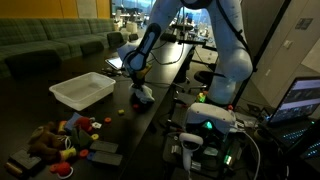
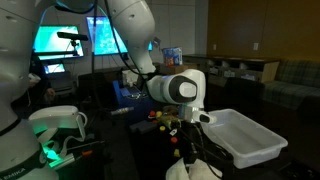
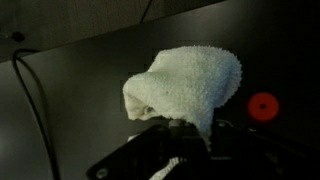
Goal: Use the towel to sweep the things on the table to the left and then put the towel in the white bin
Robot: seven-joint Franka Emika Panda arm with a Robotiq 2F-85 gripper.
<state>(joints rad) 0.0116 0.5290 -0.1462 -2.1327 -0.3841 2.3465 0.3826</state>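
My gripper (image 1: 138, 87) hangs low over the black table (image 1: 148, 128), shut on the white towel (image 1: 144, 98), which droops onto the tabletop. In the wrist view the towel (image 3: 190, 80) bunches out from the gripper (image 3: 181, 126), with a red round toy (image 3: 263, 106) just right of it. The white bin (image 1: 82, 91) stands beside the gripper on the table and looks empty. A heap of toys and blocks (image 1: 63, 137) lies at the near end beyond the bin. In an exterior view the gripper (image 2: 186, 145) holds the towel (image 2: 200, 168) next to the bin (image 2: 246, 136).
A small yellow-green piece (image 1: 122, 112) lies alone near the towel. A black cable (image 3: 30, 85) curves over the table in the wrist view. The robot base with green lights (image 1: 211, 124) and a lit laptop (image 1: 301, 100) stand at the table's side.
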